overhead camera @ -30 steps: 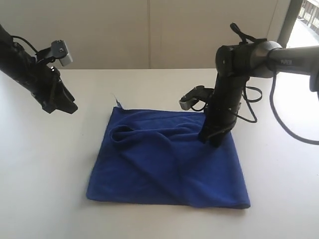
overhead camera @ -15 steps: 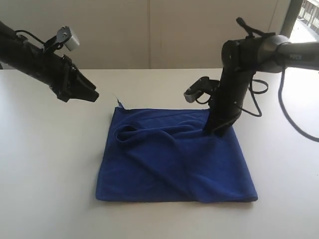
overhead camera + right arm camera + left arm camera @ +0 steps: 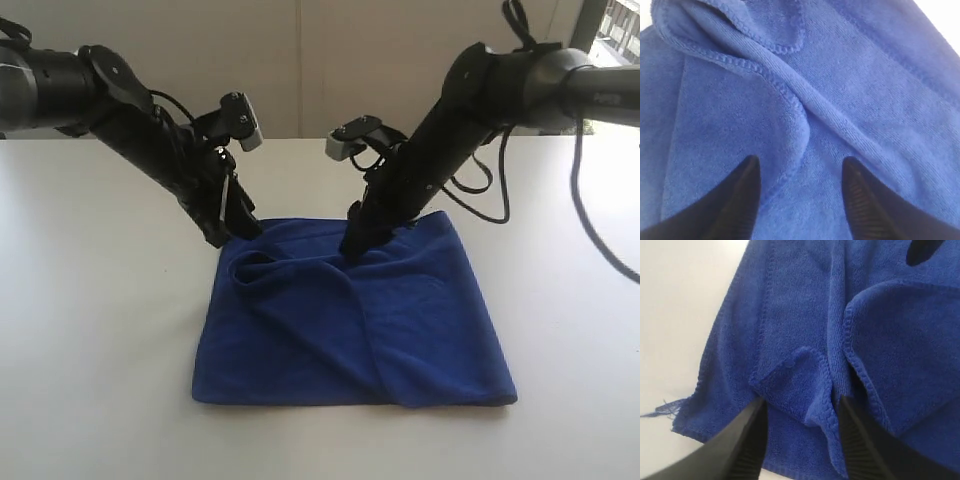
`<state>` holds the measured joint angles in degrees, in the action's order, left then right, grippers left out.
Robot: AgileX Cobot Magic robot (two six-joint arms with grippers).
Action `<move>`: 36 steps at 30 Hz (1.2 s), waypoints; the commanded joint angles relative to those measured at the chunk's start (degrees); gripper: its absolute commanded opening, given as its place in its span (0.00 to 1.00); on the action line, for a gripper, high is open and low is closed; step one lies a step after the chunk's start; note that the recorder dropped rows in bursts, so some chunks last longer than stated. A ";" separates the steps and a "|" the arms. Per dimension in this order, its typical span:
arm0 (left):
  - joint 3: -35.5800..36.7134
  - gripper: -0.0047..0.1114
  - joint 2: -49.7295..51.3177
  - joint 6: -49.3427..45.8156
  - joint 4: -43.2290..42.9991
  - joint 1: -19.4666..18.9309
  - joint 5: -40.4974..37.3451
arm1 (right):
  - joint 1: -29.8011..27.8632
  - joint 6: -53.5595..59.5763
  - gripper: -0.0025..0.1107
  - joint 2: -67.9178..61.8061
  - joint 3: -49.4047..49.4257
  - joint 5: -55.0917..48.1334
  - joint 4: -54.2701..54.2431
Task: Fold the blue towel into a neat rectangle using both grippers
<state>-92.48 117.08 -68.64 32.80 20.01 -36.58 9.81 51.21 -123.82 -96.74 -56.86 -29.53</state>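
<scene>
My left gripper (image 3: 801, 405) is above one corner of the blue towel (image 3: 400, 320). Its fingers (image 3: 747, 440) are about half open, and nothing is pinched between them. In the gap sits a small turned-over flap (image 3: 797, 382) of the cloth, its stitched hem curling toward one finger. Outside the other finger, at the towel's very corner, a loose thread (image 3: 657, 412) frays out onto the white table (image 3: 100, 330). Ahead of the flap, a larger fold with a hemmed edge lies over the flat layer.

My right gripper (image 3: 801, 161) is parted as well and holds nothing. It stands over the same edge of the towel, further along from my left one and nearer the middle of that edge. A rolled ridge (image 3: 805, 107) of cloth, stitched along its border, runs from ahead of the gripper down into the space between the two fingers. Blue pile fills almost everything around them — only a little of the table shows at both upper corners of the right wrist view. I cannot tell whether either pair of fingertips actually presses the fabric or sits just above it.

The towel itself lies on the table below both arms, rumpled. A looped fold sits close beside my left gripper, and long diagonal creases run away from my right gripper toward the opposite edge.
</scene>
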 commanded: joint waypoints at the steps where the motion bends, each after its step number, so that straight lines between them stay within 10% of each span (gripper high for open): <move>1: -0.31 0.49 1.30 0.98 -0.63 0.28 0.14 | 2.19 1.31 0.48 -2.31 0.12 1.95 -0.58; 19: -0.31 0.49 4.49 2.07 -2.40 3.59 3.19 | 3.48 0.87 0.47 -3.05 0.22 3.40 -0.19; 36: -0.31 0.25 4.52 5.04 -2.66 3.59 7.45 | 4.53 -0.29 0.11 -5.74 0.22 -1.25 -2.25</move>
<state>-92.60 121.73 -64.98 29.92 23.44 -28.87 13.84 51.03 -129.71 -96.74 -56.74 -30.98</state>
